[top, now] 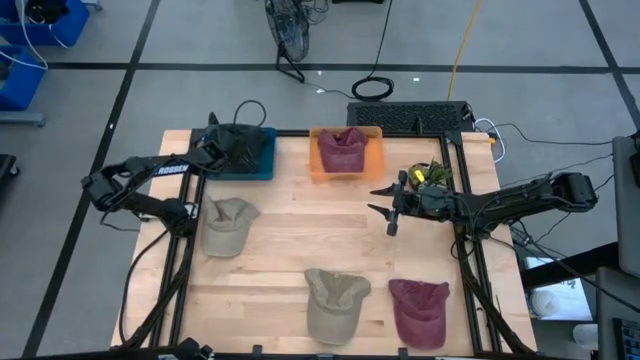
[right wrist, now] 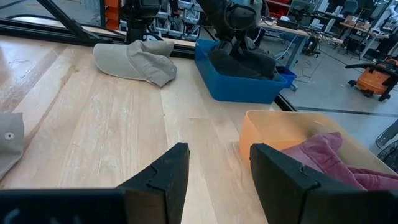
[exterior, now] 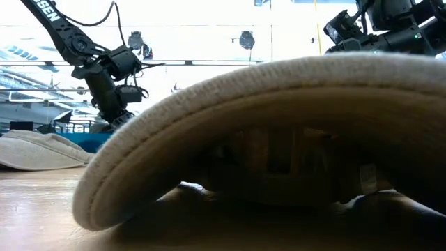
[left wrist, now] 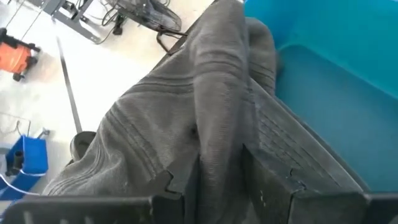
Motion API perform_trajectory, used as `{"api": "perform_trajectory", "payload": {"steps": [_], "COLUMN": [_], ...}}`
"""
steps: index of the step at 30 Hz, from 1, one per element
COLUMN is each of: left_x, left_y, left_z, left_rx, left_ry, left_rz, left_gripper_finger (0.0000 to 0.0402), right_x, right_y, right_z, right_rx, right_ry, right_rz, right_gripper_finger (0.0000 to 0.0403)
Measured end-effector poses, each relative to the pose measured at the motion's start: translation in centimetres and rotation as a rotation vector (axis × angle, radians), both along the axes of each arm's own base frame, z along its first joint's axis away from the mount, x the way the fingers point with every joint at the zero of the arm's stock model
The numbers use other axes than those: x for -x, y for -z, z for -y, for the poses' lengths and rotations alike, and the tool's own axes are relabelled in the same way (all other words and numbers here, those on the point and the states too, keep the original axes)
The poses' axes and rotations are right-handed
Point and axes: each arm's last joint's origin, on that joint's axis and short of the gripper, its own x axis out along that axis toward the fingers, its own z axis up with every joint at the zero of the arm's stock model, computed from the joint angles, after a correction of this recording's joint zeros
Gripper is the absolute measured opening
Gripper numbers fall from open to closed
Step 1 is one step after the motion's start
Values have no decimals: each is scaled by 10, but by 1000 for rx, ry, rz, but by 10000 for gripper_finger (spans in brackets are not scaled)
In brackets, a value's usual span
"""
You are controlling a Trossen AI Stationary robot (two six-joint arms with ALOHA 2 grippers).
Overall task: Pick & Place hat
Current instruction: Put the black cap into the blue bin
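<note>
A tan hat and a dark red hat lie at the near edge of the wooden surface. Another tan hat lies farther back, on the left side.

The right gripper hangs over the middle right of the surface. Its fingers are spread apart and hold nothing. The orange bin with a dark red hat inside sits just past it.

At the far left, the left gripper is over the blue bin. A grey hat sits in that bin. The fingers are partly apart, with a fold of the grey hat between them. It is hard to tell if they pinch the cloth or have let go; it looks like a loose hold at most.

Of the three hats outside the bins, the tan hat on the left lies nearest the left gripper, just toward the front from the blue bin. It lies with its brim pointing toward the front. The left arm is much closer to it than the right arm is.
</note>
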Motion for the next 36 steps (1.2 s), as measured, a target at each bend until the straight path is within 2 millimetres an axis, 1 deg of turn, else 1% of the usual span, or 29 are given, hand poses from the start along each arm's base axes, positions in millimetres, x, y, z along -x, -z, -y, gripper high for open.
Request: {"api": "perform_trajectory", "payload": {"steps": [5, 11, 15, 18, 22, 27, 31, 36], "left_x": [-4, -2, 2, 7, 11, 17, 18, 14], "left_y": [-9, -28, -39, -42, -36, -23, -13, -1], "left_z": [13, 31, 45, 56, 63, 60, 48, 31], "left_rx": [-10, -41, -27, 38, 154, 224, 227, 249], "left_ry": [60, 92, 78, 63, 26, -100, -173, -208], "left_rz": [-6, 64, 139, 192, 215, 140, 111, 113], "left_gripper_finger": [124, 124, 124, 124, 124, 124, 124, 124], "right_x": [0, 0, 1, 1, 1, 0, 0, 0], "right_y": [0, 2, 2, 2, 2, 2, 1, 0], "right_z": [0, 0, 0, 0, 0, 0, 0, 0], "right_rx": [0, 3, 3, -1, -4, -22, -25, -42], "right_ry": [0, 0, 0, 1, 1, 5, 6, 6], "right_rz": [-3, -21, -27, -26, -24, -12, 0, 15], "right_gripper_finger": [155, 155, 155, 155, 155, 155, 155, 155]}}
